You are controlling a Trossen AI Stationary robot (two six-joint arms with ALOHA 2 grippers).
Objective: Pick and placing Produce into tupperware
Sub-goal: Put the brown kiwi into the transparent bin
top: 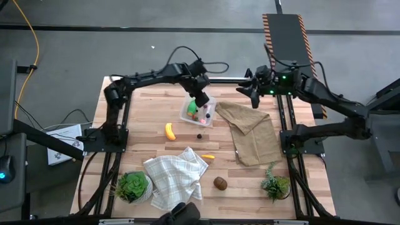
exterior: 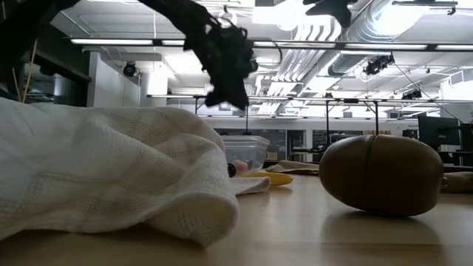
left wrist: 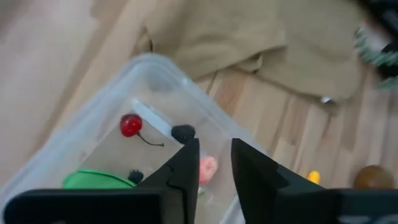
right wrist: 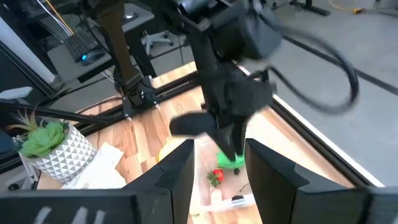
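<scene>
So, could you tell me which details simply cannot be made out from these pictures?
- Low view: the white checked cloth hides the left edge of the tupperware and all but one end of the banana.
- Left wrist view: the left gripper covers part of the pink piece; its kind is unclear.
- High view: the tupperware's contents are too small to identify.

Yellow banana (top: 169,130), brown kiwi (top: 219,182), white checked cloth (top: 175,177).
</scene>
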